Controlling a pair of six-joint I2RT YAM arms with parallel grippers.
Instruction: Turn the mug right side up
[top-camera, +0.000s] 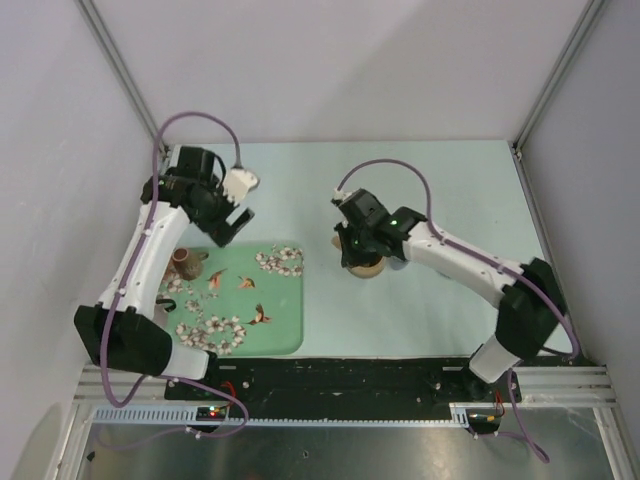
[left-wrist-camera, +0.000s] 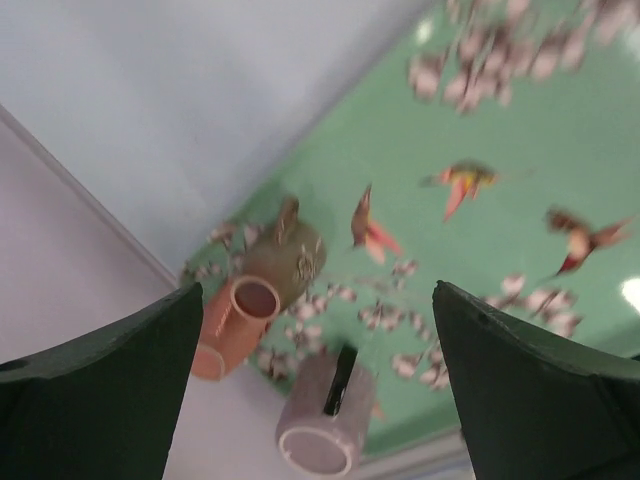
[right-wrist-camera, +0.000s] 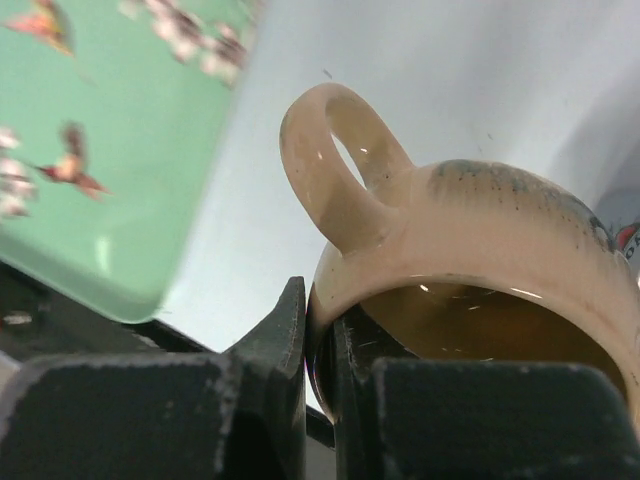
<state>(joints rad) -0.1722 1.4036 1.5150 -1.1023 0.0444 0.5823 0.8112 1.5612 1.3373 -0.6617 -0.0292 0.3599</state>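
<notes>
The mug (right-wrist-camera: 500, 225) is cream with dark speckles and a brown inside, its looped handle (right-wrist-camera: 335, 165) sticking up in the right wrist view. My right gripper (right-wrist-camera: 320, 340) is shut on the mug's rim, one finger outside the wall and one inside. From above, the mug (top-camera: 368, 267) shows only as a tan edge under my right gripper (top-camera: 358, 250), just right of the tray. My left gripper (top-camera: 232, 215) hangs open over the tray's far left corner, its fingers (left-wrist-camera: 110, 390) wide apart with nothing between them.
A green tray (top-camera: 285, 315) printed with flowers and birds lies at the left front. At its left edge sit a brown pot (left-wrist-camera: 290, 262), an orange cup (left-wrist-camera: 235, 325) and a mauve mug (left-wrist-camera: 325, 420). White walls close in both sides.
</notes>
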